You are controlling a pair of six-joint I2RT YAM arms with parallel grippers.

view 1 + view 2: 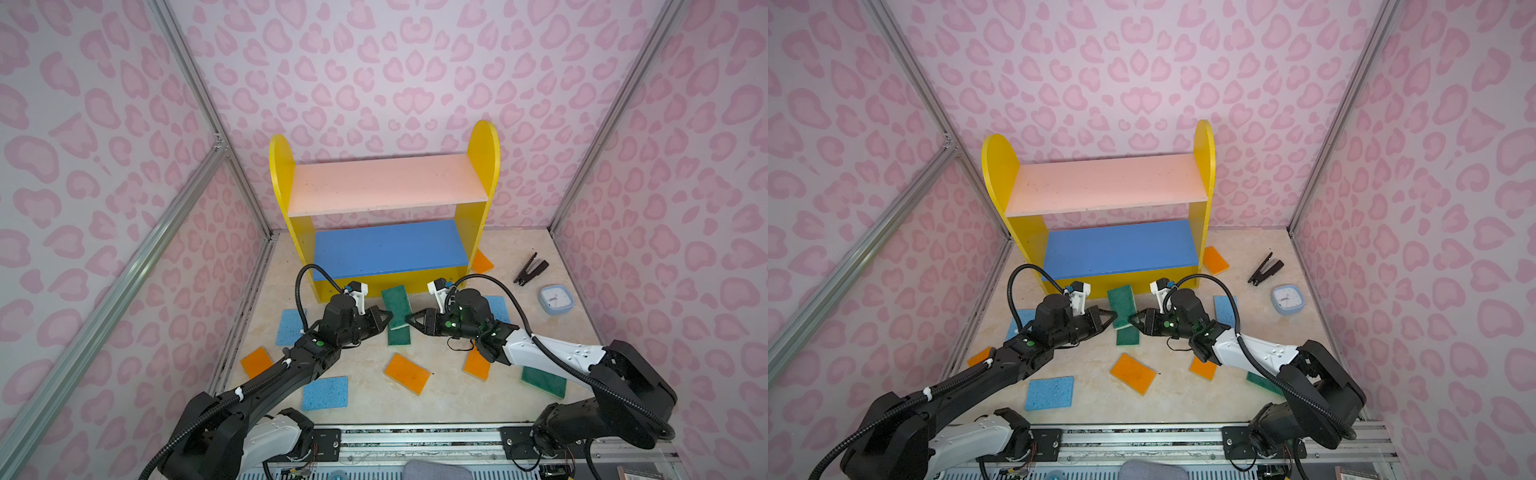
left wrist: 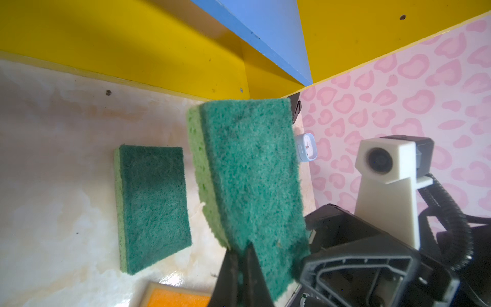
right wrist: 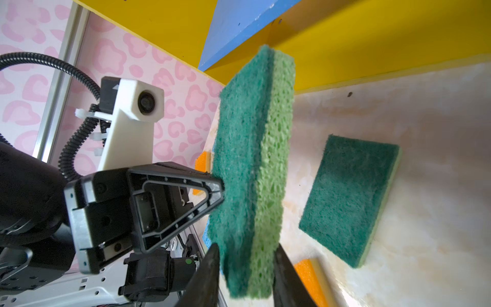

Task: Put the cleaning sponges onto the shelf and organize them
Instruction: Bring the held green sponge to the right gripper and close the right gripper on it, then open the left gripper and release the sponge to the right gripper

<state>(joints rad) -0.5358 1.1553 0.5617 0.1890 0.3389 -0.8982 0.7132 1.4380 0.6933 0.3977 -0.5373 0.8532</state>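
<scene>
**HANDOVER AT THE SHELF.** A rectangular cleaning sponge, dark green scourer over light green foam [image 1: 396, 302], hangs on edge above the marble-patterned desk [image 1: 449, 399]. It sits just in front of the small yellow-sided shelf [image 1: 482, 158], between two robot arms. The left claw [image 1: 390, 318] is clamped tight on the pad's left edge. The right claw [image 1: 407, 320] reaches in from the right, one jaw by the dark scouring face and one by the pale foam face; whether they press on the pad cannot be told.

The shelf's pink upper board [image 1: 386, 183] and blue middle board [image 1: 390, 245] carry no sponge yet. A second green pad [image 2: 152, 207] lies flat on the desk close beneath the held one. An orange pad [image 1: 407, 372] and a blue pad [image 1: 325, 392] lie nearer on the desk among others.

The step in hand looks like a pass from left to right. To do it well, the right claw should close squarely across both faces and well in from the corner, since the foam will likely squash and a shallow pinch could let the pad swing. The left claw should let go only once that hold is firm, or the sponge may drop onto the pad below. The carry should then clear a board's front edge and end at one side, leaving room for the rest.
</scene>
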